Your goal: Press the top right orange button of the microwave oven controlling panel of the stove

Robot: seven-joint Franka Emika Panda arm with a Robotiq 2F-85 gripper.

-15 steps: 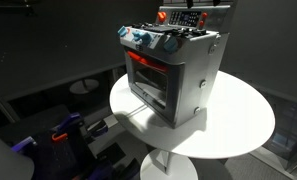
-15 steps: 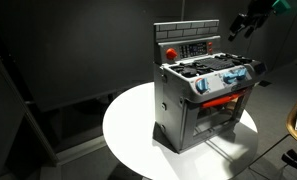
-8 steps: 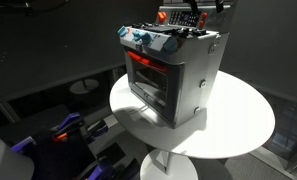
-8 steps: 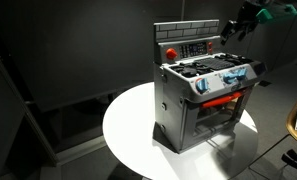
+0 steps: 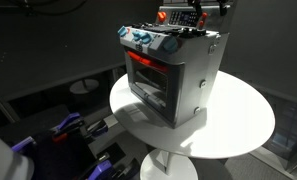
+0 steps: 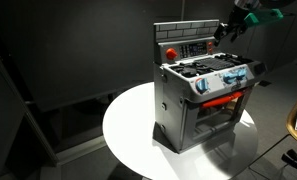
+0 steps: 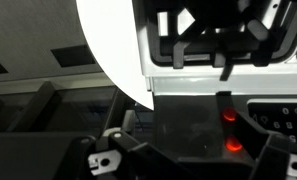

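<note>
Arm point(image 6: 260, 12) comes in from the upper right in an exterior view, forearm angled down and leftward. Gripper point(image 6: 226, 30) sits just beside the top right corner of the stove's raised back. We can't tell whether it touches, but the jaws are apart in the wrist view.

L to R: white round table point(image 6: 128, 130) carries the stove point(image 6: 203, 100), a grey box w/ a red oven handle point(image 6: 220, 103) and blue knobs point(image 6: 228, 80) along the front. The microwave oven controlling panel point(image 6: 194, 47) stands upright on the back wall. It's dark, w/ a red round piece point(image 6: 171, 52) at its left end, then rows of tiny buttons.
</note>
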